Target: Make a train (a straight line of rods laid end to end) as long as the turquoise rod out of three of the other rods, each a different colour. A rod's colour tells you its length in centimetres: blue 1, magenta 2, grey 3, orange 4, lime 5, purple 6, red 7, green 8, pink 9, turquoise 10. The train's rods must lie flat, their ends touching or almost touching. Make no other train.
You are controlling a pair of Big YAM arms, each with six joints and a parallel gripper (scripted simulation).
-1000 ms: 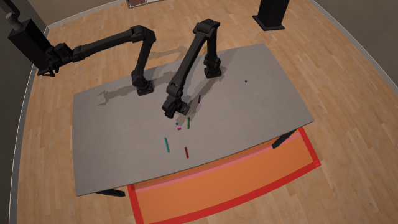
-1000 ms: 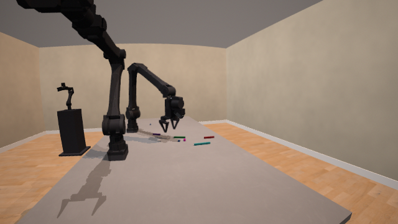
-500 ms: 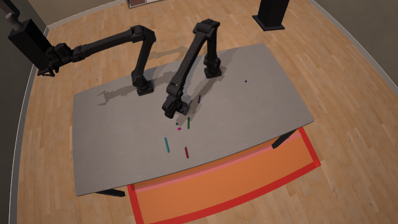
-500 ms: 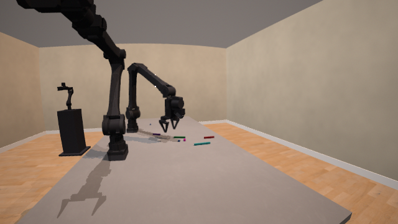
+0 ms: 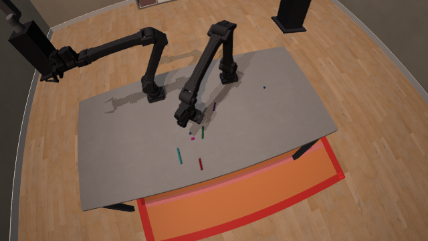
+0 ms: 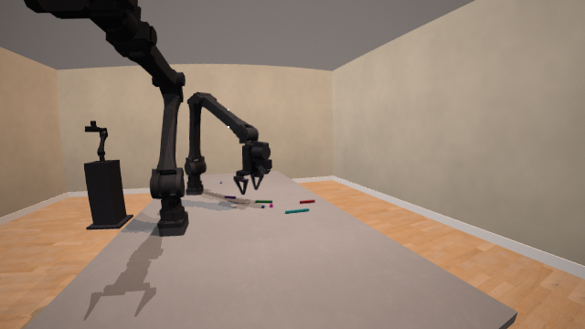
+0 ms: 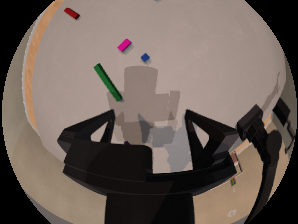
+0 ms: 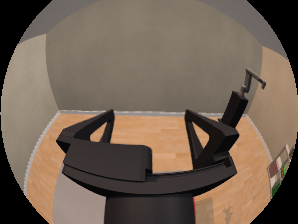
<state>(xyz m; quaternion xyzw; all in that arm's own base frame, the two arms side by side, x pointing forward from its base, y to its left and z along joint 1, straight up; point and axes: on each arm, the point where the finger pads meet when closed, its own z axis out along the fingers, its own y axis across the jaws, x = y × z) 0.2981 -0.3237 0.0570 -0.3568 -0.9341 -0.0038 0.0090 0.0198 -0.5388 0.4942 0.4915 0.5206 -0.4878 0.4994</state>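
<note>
Left wrist view: left tool [image 5: 191,122] [image 6: 249,190] [image 7: 150,112] above the bench [image 5: 134,134] [image 6: 274,274] [image 7: 210,50], fingers wide apart, nothing between. Right tool [image 5: 49,80] [image 8: 150,112], also apart and unloaded, hangs off the bench side.

Task rods, ahead of the left tool in its own view: blue rod [image 5: 190,133] [image 6: 262,206] [image 7: 145,58] nearest, magenta rod [image 5: 192,138] [image 6: 271,206] [image 7: 124,45] just beyond, red rod [image 5: 200,164] [image 6: 307,201] [image 7: 72,13] farther and to the left. Turquoise rod [image 5: 179,156] [image 6: 297,211] lies beyond the blue and magenta pair. 7 + 2 + 1 should match it; train not started.

Risks:
- Green rod [image 5: 202,132] [image 6: 264,201] [image 7: 108,82], ahead-left of the left tool, could be knocked by an open finger in a low approach.
- Blue rod is very short; an off-centre close would probably tip or squirt it away.
- Magenta sits near it, so spread fingers may push one while reaching for the other.
- Careless release could skew the line or leave a gap.
- Purple rod [image 5: 214,106] [image 6: 229,197] [image 7: 127,143], partly hidden behind the tool in the wrist view, would spoil the sum if chosen.

Containers: none seen on the bench; rods lie loose.
</note>
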